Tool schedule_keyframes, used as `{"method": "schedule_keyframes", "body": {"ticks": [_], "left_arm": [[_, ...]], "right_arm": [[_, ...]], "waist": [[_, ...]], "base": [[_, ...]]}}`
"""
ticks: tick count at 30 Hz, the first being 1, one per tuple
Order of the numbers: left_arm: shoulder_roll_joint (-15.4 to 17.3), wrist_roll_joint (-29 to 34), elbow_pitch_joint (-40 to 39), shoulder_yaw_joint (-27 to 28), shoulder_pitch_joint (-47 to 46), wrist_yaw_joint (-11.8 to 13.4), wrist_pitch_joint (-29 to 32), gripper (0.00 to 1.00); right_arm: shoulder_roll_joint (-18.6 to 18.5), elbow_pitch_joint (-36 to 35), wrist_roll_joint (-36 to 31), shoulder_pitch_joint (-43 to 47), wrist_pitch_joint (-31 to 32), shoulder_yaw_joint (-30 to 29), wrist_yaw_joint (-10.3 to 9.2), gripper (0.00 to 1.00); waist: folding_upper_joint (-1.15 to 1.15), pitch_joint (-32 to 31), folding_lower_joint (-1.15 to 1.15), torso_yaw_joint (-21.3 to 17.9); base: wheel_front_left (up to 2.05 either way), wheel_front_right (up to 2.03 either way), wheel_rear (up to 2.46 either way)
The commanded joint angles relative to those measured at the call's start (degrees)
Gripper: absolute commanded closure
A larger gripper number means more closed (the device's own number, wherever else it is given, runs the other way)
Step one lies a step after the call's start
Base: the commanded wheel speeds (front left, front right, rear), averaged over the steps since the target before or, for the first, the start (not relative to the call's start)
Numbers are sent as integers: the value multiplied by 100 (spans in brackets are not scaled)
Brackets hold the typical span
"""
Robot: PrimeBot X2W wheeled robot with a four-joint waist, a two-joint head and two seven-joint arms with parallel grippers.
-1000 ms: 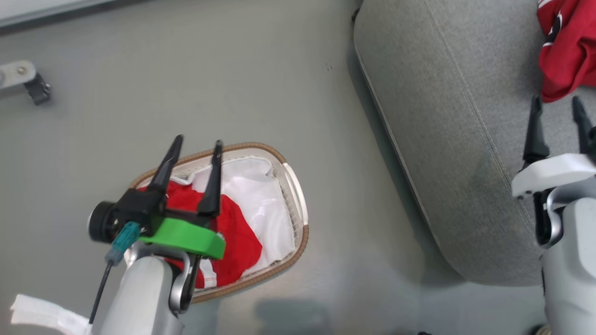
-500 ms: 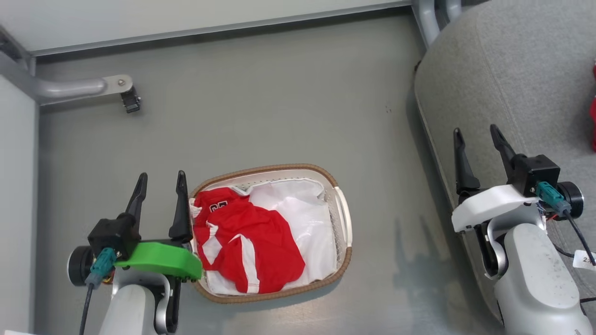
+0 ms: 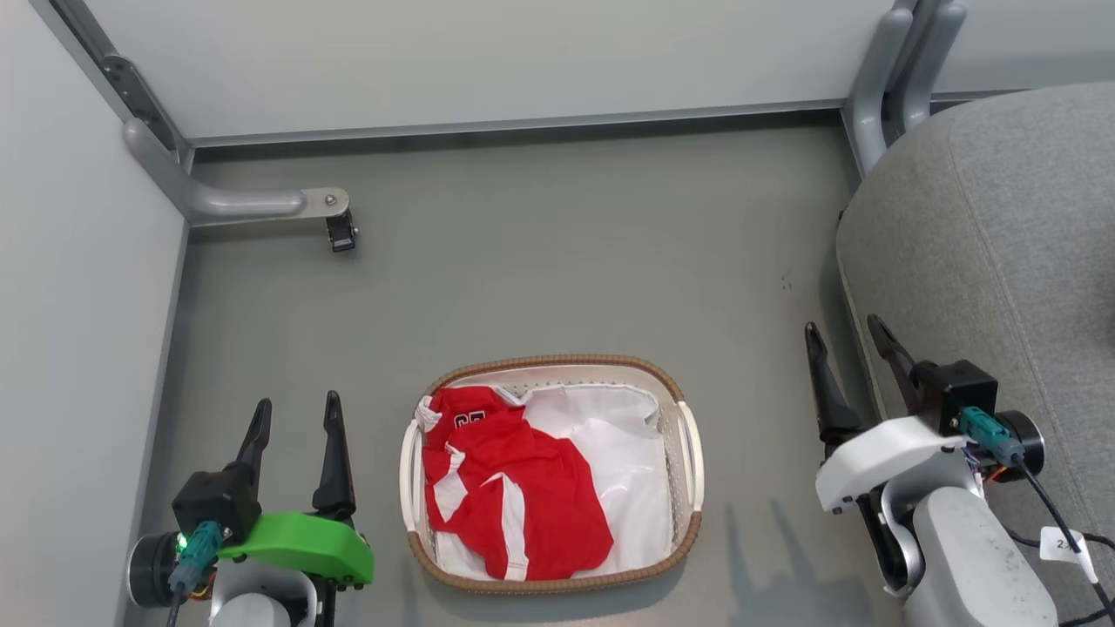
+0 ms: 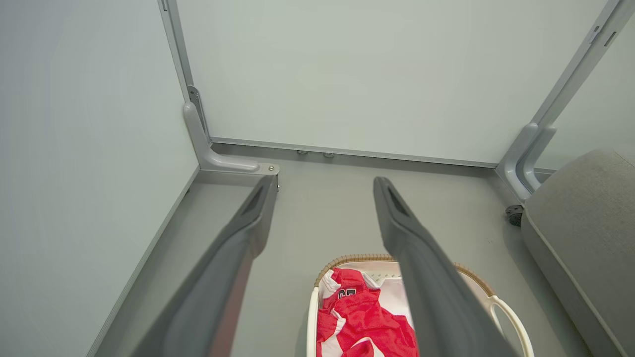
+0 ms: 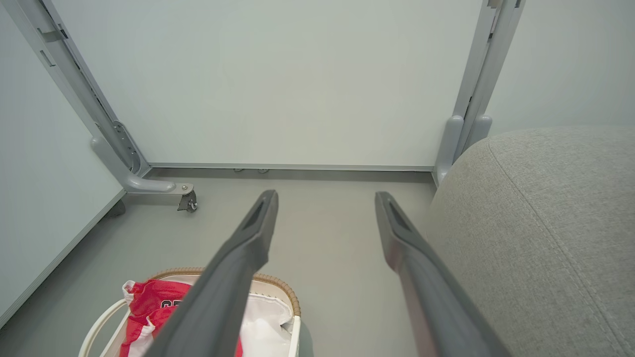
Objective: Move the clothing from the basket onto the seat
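Observation:
A red jersey (image 3: 510, 488) with white stripes and black numerals lies crumpled in the left half of the white oval basket (image 3: 690, 444), over a white lining sheet (image 3: 623, 470). The basket sits on the grey floor between my arms. My left gripper (image 3: 296, 416) stands open to the left of the basket, holding nothing. Open and holding nothing too, my right gripper (image 3: 843, 333) is beside the left edge of the grey seat (image 3: 1002, 261). From the left wrist view the jersey (image 4: 357, 317) and basket (image 4: 347, 260) appear below the fingers; the right wrist view catches the basket (image 5: 278, 285) and seat (image 5: 540, 223).
Pale partition walls close the space behind and to the left. A grey metal foot with a caster (image 3: 341, 233) juts onto the floor at the back left, and a grey post (image 3: 888, 78) stands by the seat's back corner. Bare floor (image 3: 566, 261) lies beyond the basket.
The head camera has swung left and back, so the basket now sits centred and the jersey on the seat has left the picture. Both arms have risen slightly on either side, still open.

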Motion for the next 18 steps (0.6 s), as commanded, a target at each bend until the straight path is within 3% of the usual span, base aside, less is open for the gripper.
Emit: {"method": "schedule_keyframes", "body": {"ticks": [1, 10, 18], "left_arm": [[7, 35, -18, 33, 120, 45, 3, 0], [7, 15, -288, 167, 516, 133, 3, 0], [7, -91, -243, 58, 377, 83, 3, 0]], "right_arm": [[-28, 10, 39, 141, -11, 12, -6, 0], [-25, -40, 37, 486, -11, 30, -6, 0], [-26, -139, 91, 301, -11, 86, -6, 0]], "waist": [[0, -177, 0, 77], [0, -426, 0, 41], [0, -176, 0, -33]], "base": [[0, 0, 0], [0, 0, 0], [0, 0, 0]]}}
